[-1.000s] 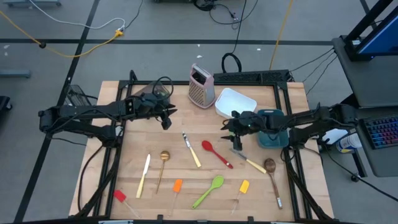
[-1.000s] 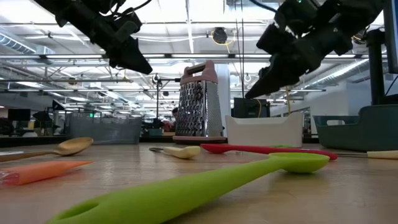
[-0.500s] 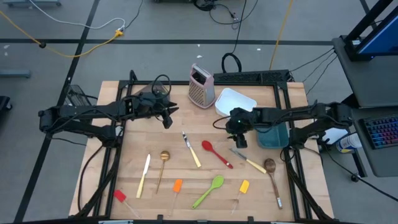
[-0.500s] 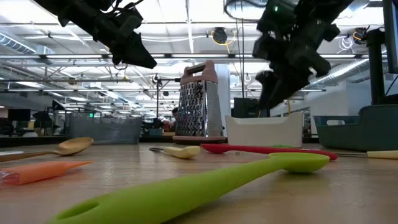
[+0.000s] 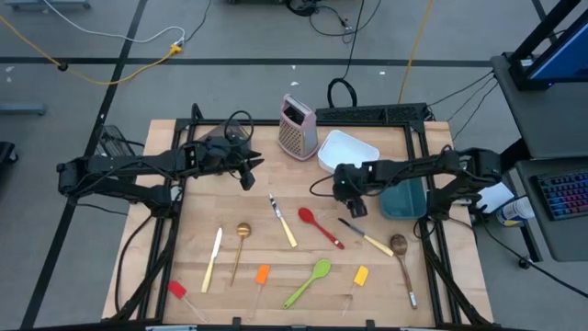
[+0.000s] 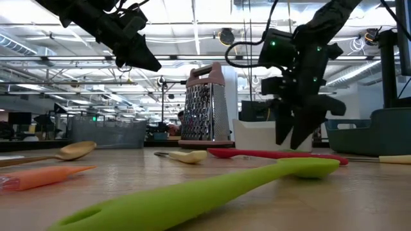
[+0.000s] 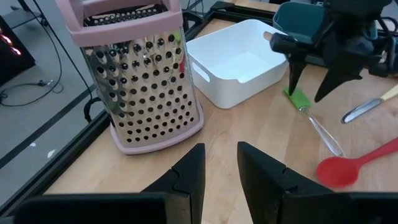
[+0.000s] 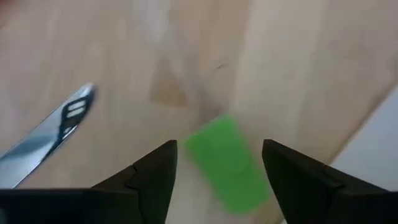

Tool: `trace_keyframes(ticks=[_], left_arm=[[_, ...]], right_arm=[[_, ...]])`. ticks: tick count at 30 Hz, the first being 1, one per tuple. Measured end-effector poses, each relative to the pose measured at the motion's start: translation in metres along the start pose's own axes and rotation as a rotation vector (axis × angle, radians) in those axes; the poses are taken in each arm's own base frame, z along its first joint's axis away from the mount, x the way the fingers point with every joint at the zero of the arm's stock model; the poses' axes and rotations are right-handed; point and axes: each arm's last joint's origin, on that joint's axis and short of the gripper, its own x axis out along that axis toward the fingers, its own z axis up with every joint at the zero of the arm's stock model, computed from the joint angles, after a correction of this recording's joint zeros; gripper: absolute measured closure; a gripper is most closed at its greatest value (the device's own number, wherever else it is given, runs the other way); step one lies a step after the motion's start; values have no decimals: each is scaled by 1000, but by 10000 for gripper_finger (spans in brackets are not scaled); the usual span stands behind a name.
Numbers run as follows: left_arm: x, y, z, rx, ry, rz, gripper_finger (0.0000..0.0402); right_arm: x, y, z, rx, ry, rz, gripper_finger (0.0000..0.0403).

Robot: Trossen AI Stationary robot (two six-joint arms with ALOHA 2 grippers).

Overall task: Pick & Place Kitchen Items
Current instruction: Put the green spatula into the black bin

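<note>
Right gripper (image 8: 214,165) hangs jaws apart over the green spatula (image 8: 227,163), beside the white tub (image 7: 239,65); left gripper (image 7: 217,168) farther, jaws slightly apart, empty.

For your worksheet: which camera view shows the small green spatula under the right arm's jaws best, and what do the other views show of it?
The left wrist view: the green spatula lies whole on the wood beside the white container, metal handle included, below the right gripper with its jaws open. The right wrist view shows only its blurred green blade. In the high and low views the arm hides it.
</note>
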Motion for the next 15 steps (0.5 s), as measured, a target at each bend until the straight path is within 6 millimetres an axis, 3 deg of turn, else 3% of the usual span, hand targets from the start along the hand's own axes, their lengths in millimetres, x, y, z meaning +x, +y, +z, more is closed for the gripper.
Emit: trace_keyframes(ticks=[15], left_arm=[[0, 0, 0, -2, 1, 0, 302]], right_arm=[[-1, 0, 0, -144, 3, 8, 147]])
